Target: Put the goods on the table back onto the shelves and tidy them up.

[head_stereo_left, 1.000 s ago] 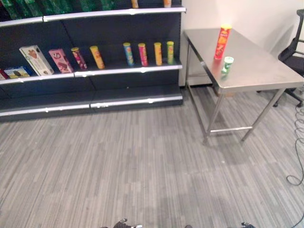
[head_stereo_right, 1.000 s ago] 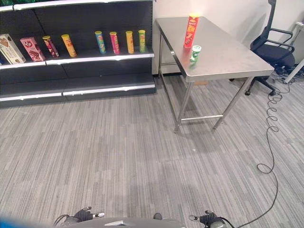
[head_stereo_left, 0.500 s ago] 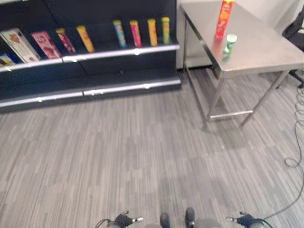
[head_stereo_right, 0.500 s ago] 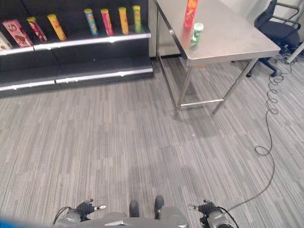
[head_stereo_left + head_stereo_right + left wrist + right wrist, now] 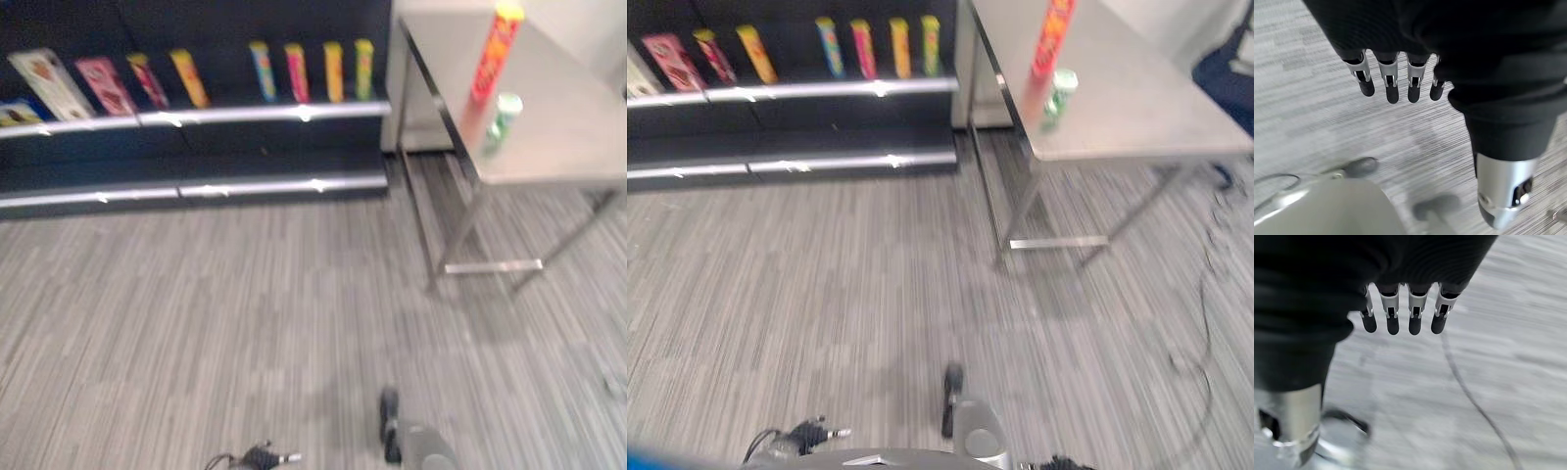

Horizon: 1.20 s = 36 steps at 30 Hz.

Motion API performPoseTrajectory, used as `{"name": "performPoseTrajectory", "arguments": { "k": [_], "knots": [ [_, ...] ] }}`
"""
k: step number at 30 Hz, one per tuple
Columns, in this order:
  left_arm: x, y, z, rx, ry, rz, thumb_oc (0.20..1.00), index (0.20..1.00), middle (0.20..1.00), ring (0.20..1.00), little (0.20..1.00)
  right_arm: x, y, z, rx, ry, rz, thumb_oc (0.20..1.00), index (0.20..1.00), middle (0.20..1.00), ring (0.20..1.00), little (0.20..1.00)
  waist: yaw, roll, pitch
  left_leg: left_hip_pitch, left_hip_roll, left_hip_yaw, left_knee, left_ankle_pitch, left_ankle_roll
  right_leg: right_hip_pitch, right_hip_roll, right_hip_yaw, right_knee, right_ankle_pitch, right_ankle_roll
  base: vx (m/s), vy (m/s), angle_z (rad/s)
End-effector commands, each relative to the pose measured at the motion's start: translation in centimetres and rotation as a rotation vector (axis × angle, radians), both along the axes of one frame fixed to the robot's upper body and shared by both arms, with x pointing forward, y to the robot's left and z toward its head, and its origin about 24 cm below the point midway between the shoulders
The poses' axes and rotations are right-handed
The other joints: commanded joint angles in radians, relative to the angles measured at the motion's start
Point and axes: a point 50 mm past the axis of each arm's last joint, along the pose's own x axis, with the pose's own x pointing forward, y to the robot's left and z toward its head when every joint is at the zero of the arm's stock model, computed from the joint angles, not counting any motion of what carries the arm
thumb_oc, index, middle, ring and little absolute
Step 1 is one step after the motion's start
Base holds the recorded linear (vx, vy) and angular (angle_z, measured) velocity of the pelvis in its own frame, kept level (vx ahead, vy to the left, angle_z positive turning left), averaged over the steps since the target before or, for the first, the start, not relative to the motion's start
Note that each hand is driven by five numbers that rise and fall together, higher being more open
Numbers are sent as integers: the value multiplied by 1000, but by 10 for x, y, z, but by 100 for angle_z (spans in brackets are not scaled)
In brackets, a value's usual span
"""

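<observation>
Grey floor has slid under me as my view moved nearer the table [image 5: 558, 147] — red tube [image 5: 495, 51] and green can [image 5: 503, 115] now nearer, unshelved — my left hand [image 5: 1396, 73] and right hand [image 5: 1400, 308] hang slack-fingered, empty.

counter [image 5: 578, 147] far from the fingers [image 5: 1391, 90], cut off at the frame edge, blurred, shelf boxes [image 5: 44, 83] partly cropped

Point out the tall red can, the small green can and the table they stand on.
tall red can [image 5: 1054, 39], right eye view, mid-body.
small green can [image 5: 1058, 95], right eye view, its side.
table [image 5: 1146, 98], right eye view, bare top.
</observation>
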Motion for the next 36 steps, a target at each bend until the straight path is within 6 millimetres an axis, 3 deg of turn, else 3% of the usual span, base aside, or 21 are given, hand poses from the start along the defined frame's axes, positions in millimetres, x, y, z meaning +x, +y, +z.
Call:
{"name": "performPoseTrajectory", "arguments": {
  "k": [1,2,3,4,6,7,8,9,10,13,14,15,17,20,21,25,28,29,31,36],
  "knots": [
    [37,12,12,35,-108,-23,1000,1000,1000,1000,1000,22,-15,10,-39,-82,18,1000,1000,1000,1000,1000,-36,10,35,82,-59,25,16,106,-46,-64,8,63,-84,103,52,242,-168,15],
    [40,14,13,36,-119,-8,1000,1000,1000,1000,1000,27,-16,11,-43,-99,21,1000,1000,1000,1000,1000,-25,-9,51,-30,-69,17,255,217,-78,-3,16,75,-99,76,21,212,-163,5],
    [42,14,14,37,-126,-7,1000,1000,1000,1000,1000,31,-16,12,-46,-109,25,1000,1000,1000,1000,1000,-20,-20,61,-75,-76,20,349,252,-81,18,17,84,-105,67,9,273,-227,11],
    [46,15,15,47,-137,-4,1000,1000,1000,1000,1000,37,-20,15,-63,-122,26,1000,1000,1000,1000,1000,-9,-38,78,-128,-82,37,424,272,-69,45,14,101,-115,50,-6,142,-139,-4],
    [49,15,16,40,-148,9,1000,1000,1000,1000,1000,40,-21,16,-69,-122,24,1000,1000,1000,1000,1000,7,-56,94,-213,-44,95,443,237,-27,77,4,116,-120,26,-11,151,-104,-34],
    [52,14,17,32,-159,23,1000,1000,1000,1000,1000,40,-21,16,-72,-125,19,1000,1000,1000,1000,1000,21,-69,103,-260,-35,124,410,182,-4,98,-8,123,-121,11,-8,345,5,-29],
    [52,14,17,31,-165,43,1000,1000,1000,1000,1000,39,-23,16,-78,-119,14,1000,1000,1000,1000,1000,47,-78,113,-315,-27,146,207,122,4,147,-26,140,-128,-17,10,439,114,-11],
    [51,15,17,33,-165,46,1000,1000,1000,1000,1000,39,-21,16,-81,-117,24,1000,1000,1000,1000,1000,69,-62,111,-348,-29,90,27,203,-14,173,-11,166,-134,-35,15,374,130,-13],
    [51,15,17,33,-165,46,1000,1000,1000,1000,1000,39,-22,16,-81,-117,24,1000,1000,1000,1000,1000,70,-63,115,-337,-29,91,17,207,-14,179,-12,167,-134,-37,14,239,120,-68],
    [48,16,16,40,-161,58,1000,1000,1000,1000,1000,37,-24,16,-99,-108,38,1000,1000,1000,1000,1000,95,-37,118,-416,-4,-22,-170,330,-58,237,4,225,-137,-82,18,310,169,-83],
    [47,16,16,41,-156,57,1000,1000,1000,1000,1000,35,-24,16,-98,-103,33,1000,1000,1000,1000,1000,94,-33,119,-418,3,-15,-180,339,-65,255,0,242,-137,-96,22,344,257,-30],
    [41,16,14,38,-140,64,1000,1000,1000,1000,1000,33,-24,15,-95,-93,37,1000,1000,1000,1000,1000,98,-22,106,-400,9,-13,-192,322,-66,265,-1,259,-135,-105,30,263,241,-23],
    [37,16,13,40,-127,58,1000,1000,1000,1000,1000,27,-22,13,-92,-67,50,1000,1000,1000,1000,1000,102,-7,91,-366,14,-21,-192,341,-67,274,-9,281,-127,-113,34,256,317,-93],
    [36,19,13,53,-125,44,1000,1000,1000,1000,1000,23,-16,10,-73,-47,52,1000,1000,1000,1000,1000,103,-16,60,-306,0,39,-190,312,-50,283,-73,305,-120,-116,68,264,440,-105],
    [39,24,15,70,-135,33,1000,1000,1000,1000,1000,27,-9,8,-47,-54,59,1000,1000,1000,1000,1000,99,-30,44,-283,-48,79,-173,261,-2,256,-130,336,-73,-111,107,223,469,-26],
    [43,28,18,84,-145,34,1000,1000,1000,1000,1000,34,-6,9,-37,-72,61,1000,1000,1000,1000,1000,97,-28,42,-265,-77,96,-178,235,26,203,-145,345,13,-100,125,98,264,-18],
    [45,31,19,91,-147,27,1000,1000,1000,1000,1000,39,-5,10,-34,-85,65,1000,1000,1000,1000,1000,95,-19,54,-235,-92,127,-191,217,45,145,-159,305,145,-52,143,48,197,-3],
    [45,31,19,91,-148,27,1000,1000,1000,1000,1000,39,-5,10,-34,-85,65,1000,1000,1000,1000,1000,96,-19,54,-235,-93,128,-191,217,46,144,-159,305,147,-52,143,46,189,-27],
    [42,34,19,103,-132,9,1000,1000,1000,1000,1000,36,-5,9,-37,-75,68,1000,1000,1000,1000,1000,86,-10,69,-202,-97,145,-192,193,53,101,-187,235,240,-10,135,73,177,-12],
    [44,34,20,105,-136,-11,1000,1000,1000,1000,1000,30,-7,8,-41,-58,53,1000,1000,1000,1000,1000,66,-8,73,-184,-106,140,-192,175,54,75,-144,203,171,-32,111,86,63,0]
  ]
}}
